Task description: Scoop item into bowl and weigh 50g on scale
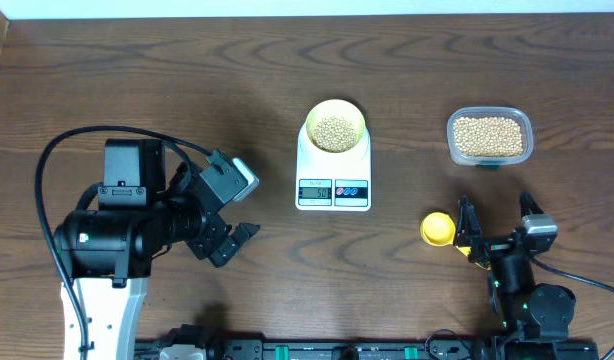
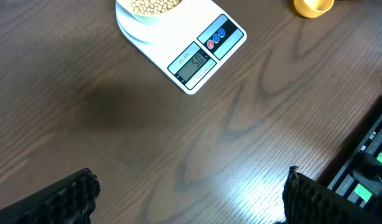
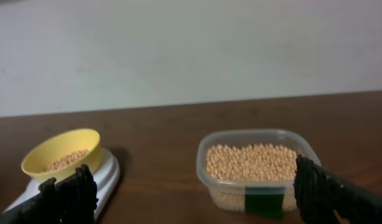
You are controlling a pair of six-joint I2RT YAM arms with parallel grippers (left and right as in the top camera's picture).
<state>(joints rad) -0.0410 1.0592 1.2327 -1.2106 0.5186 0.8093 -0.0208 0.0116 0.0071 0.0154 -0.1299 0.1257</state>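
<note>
The wooden bench carries everything. The left end effector hovers over bare wood left of the scale, released, with its fingers spread wide and nothing between them. The right end effector hovers near the front edge, likewise released and empty, facing the clear tub of spare beans.

The scale stands mid-bench with the bowl on its platform. The yellow scoop lies on the bench just beside the right end effector's left finger, gripped by neither arm. The beans fill the bowl's bottom in a shallow heap.

In the left wrist view the display seems to read fifty, though the digits are small. Scooping therefore looks finished, and the step in hand is checking the weight. If the reading holds, the next move calls only for both arms to stay clear of the platform. If it is off, the right arm would need to pick up the scoop.
</note>
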